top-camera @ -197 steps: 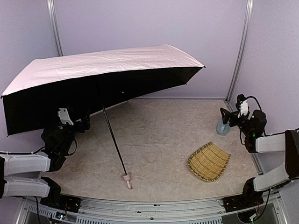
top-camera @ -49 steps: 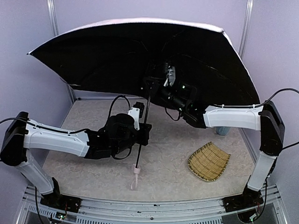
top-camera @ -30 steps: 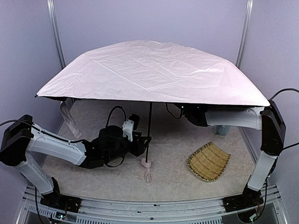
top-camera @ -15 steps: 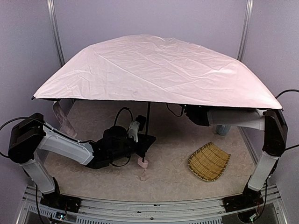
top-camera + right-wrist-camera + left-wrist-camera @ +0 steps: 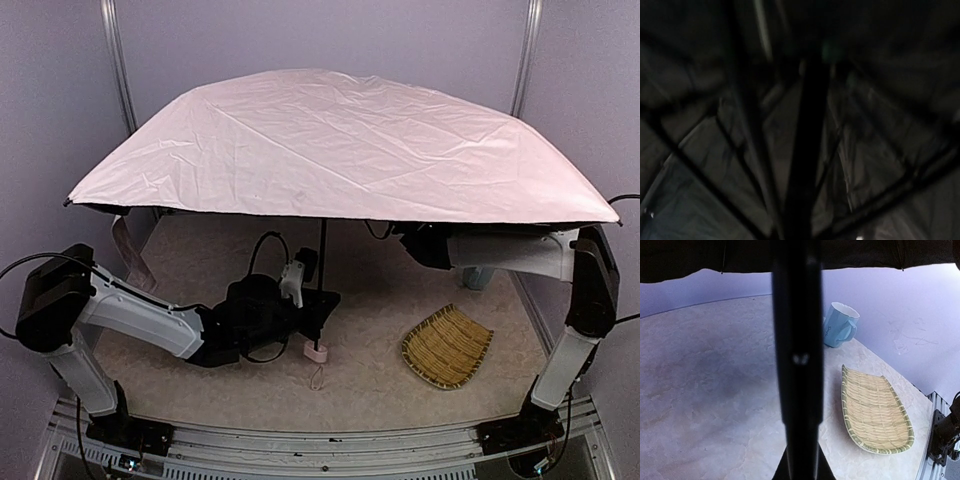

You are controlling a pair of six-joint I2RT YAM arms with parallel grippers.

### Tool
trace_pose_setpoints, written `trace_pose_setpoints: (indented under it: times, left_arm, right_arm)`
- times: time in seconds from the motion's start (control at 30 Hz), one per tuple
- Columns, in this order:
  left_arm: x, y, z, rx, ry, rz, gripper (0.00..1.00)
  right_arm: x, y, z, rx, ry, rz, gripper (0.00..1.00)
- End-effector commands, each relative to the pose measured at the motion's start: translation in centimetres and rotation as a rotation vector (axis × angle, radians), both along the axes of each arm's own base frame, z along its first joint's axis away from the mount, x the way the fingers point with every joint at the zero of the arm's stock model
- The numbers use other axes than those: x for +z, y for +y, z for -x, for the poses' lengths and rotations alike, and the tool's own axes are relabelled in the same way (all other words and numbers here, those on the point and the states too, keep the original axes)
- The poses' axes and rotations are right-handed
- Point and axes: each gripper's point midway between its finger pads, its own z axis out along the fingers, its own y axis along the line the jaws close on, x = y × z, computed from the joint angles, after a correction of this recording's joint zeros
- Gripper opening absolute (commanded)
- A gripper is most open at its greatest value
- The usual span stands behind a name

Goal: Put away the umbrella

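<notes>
A: One arm has the umbrella [image 5: 340, 140]. The left gripper [image 5: 322, 305] is clamped tight on the thin black shaft [image 5: 322, 258], low down, just above the pink handle [image 5: 316, 351].

B: Axis?

A: Shaft close to upright, mid-table, handle at the bottom. Cannot tell whether the handle touches the table [image 5: 400, 395]. Canopy spread wide overhead, not yet folded.

B: Right side?

A: Right arm [image 5: 500, 252] reaches in from the right, under the canopy. The upper shaft lies to its left, high up. My judgement: it is the nearer arm for the top of the shaft and the folding.

B: Its jaws?

A: Cannot tell. The canopy hides the right gripper from above, and the right wrist view is near black: only shaft and ribs [image 5: 690, 165], blurred.

B: Anything else obscured?

A: The shaft runs down the middle of the left wrist view, and the fingers hardly show. Woven tray [image 5: 447, 347] and blue mug [image 5: 840, 325] sit well apart, right of the shaft.
</notes>
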Motion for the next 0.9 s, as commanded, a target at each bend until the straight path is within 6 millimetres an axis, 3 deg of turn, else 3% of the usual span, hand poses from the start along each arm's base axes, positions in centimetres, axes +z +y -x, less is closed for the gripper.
trace_pose_setpoints:
  times: [0.0, 0.23, 0.33, 0.57, 0.73, 0.87]
  left_arm:
    - [3.9, -0.6, -0.6, 0.038, -0.068, 0.096, 0.00]
    - [4.3, -0.7, -0.4, 0.031, -0.082, 0.089, 0.00]
    - [4.6, -0.6, -0.5, 0.035, -0.092, 0.089, 0.00]
    - [5.0, -0.6, -0.5, 0.035, -0.108, 0.078, 0.00]
    - [5.2, -0.5, -0.5, 0.039, -0.114, 0.075, 0.00]
    - [5.1, -0.5, -0.5, 0.040, -0.116, 0.069, 0.00]
  right_arm:
    - [3.0, -1.5, -0.6, -0.118, -0.101, -0.040, 0.36]
    - [2.4, -0.5, -1.6, -0.122, -0.091, -0.003, 0.25]
    - [1.9, -0.2, -1.7, -0.116, -0.082, 0.014, 0.33]
    - [1.3, -0.5, -2.4, -0.166, -0.060, 0.055, 0.36]
    - [0.3, -1.2, -3.2, -0.235, -0.032, 0.089, 0.45]
    - [0.2, -1.5, -3.4, -0.261, -0.038, 0.101, 0.33]
